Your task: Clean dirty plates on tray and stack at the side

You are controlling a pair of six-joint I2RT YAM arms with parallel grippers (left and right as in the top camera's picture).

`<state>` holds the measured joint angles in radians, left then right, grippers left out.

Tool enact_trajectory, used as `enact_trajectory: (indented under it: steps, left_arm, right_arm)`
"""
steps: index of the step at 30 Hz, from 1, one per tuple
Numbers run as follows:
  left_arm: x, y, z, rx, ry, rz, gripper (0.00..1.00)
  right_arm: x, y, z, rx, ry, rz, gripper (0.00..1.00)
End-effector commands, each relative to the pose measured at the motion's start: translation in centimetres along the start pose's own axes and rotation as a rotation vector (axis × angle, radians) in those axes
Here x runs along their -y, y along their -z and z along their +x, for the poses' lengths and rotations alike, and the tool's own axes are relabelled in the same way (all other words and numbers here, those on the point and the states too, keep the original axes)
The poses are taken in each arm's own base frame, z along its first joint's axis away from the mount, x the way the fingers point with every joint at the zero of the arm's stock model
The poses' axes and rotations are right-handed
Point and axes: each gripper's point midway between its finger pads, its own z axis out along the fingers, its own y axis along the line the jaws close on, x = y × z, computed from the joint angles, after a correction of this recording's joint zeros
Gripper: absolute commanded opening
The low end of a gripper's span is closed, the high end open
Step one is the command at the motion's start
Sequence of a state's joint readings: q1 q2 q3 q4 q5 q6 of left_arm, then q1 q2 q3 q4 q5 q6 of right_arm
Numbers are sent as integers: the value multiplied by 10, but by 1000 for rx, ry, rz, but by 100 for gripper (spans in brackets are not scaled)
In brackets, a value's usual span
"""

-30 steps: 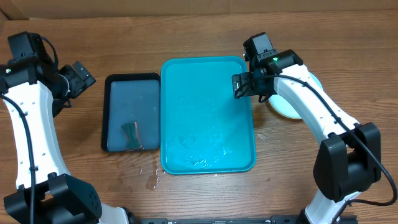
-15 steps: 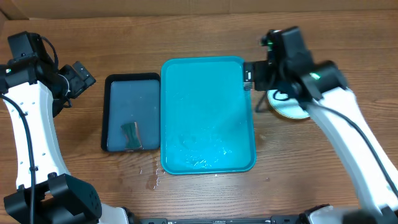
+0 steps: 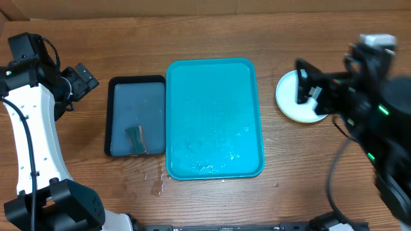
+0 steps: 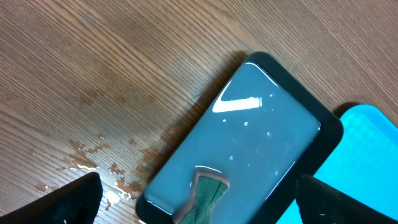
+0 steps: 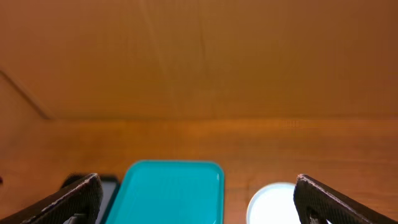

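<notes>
While a sponge [image 3: 135, 138] is seen in the dark tray [image 3: 107, 122], the left gripper [image 3: 82, 78] and the right gripper [image 3: 304, 83], near the plates [image 3: 288, 104], are spread wide, nothing gripped.

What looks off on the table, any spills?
Water is spilled on the table at the turquoise tray's front-left corner, beside the dark tray. Droplets also sit inside the turquoise tray's near end. Nothing else stands out.
</notes>
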<state>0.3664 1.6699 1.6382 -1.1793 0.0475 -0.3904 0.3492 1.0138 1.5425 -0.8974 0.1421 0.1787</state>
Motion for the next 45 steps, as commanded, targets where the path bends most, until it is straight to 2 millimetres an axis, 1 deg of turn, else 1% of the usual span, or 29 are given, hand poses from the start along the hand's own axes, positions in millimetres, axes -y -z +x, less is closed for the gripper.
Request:
enact_trajectory:
  steps: [1, 3, 6, 8, 11, 17, 20, 24, 27, 32, 35, 38, 45]
  left_arm:
    - [2, 9, -6, 32, 9, 7, 100]
    - [2, 9, -6, 32, 8, 7, 100]
    - [2, 9, -6, 32, 8, 7, 100]
    - [2, 9, -6, 32, 8, 7, 100]
    - [2, 9, -6, 32, 9, 7, 100]
    - [2, 9, -6, 32, 8, 7, 100]
    - [2, 9, -6, 32, 8, 7, 100]
    - [2, 9, -6, 32, 8, 7, 100]
    - [2, 9, -6, 32, 8, 7, 100]
    - [2, 9, -6, 32, 8, 7, 100]
    - [2, 9, -6, 32, 8, 7, 100]
    - [2, 9, -6, 32, 8, 7, 100]
    - [2, 9, -6, 32, 8, 7, 100]
  right_arm:
    - [21, 30, -13, 99, -33, 62, 100]
    - [27, 43, -12, 132, -48, 63, 100]
    - [36, 58, -5, 185, -63, 60, 100]
    - [42, 66, 4, 226, -82, 64, 100]
    - [54, 71, 21, 291, -140, 82, 100]
    - [79, 67, 60, 427, -294, 95, 100]
    - [81, 62, 74, 489, -298, 58, 100]
    - [81, 59, 87, 555, -275, 15, 100]
    - [81, 58, 90, 612, -262, -8, 100]
    - [79, 65, 85, 745, -233, -56, 100]
    - [78, 67, 86, 806, -216, -77, 100]
    - [79, 65, 94, 834, -206, -84, 100]
    - [85, 52, 122, 815, -178, -72, 100]
